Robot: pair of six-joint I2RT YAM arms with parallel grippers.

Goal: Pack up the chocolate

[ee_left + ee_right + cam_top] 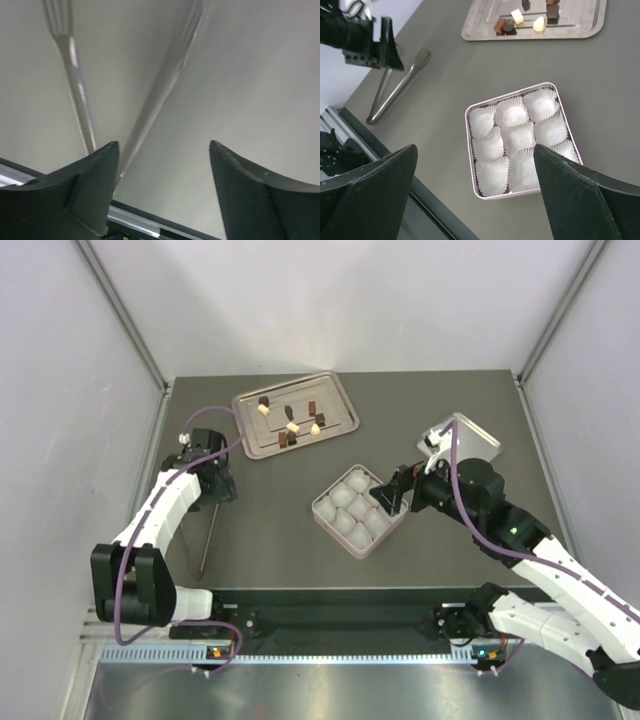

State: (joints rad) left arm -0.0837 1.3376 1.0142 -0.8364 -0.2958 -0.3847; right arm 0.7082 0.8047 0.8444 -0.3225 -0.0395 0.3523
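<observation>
Tray (580,22) and chocolate (525,4) cut by top edge; tongs (75,90) blurred

Dark grey table (270,540), four things sitting straight on it: a silver tray (335,400) toward the far edge and a pink box (336,531) of white paper cups about mid-table. Metal tongs (207,540) lie on the left, and a flat pale square piece (478,440) sits far right.

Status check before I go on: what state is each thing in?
Chocolate: all on tray, none packed.
Box: open, cups empty.
Lid: off, lying on table.
Tongs: lying on table, not held.
Left gripper: open, empty.
Right gripper: open, empty, over box.
</observation>
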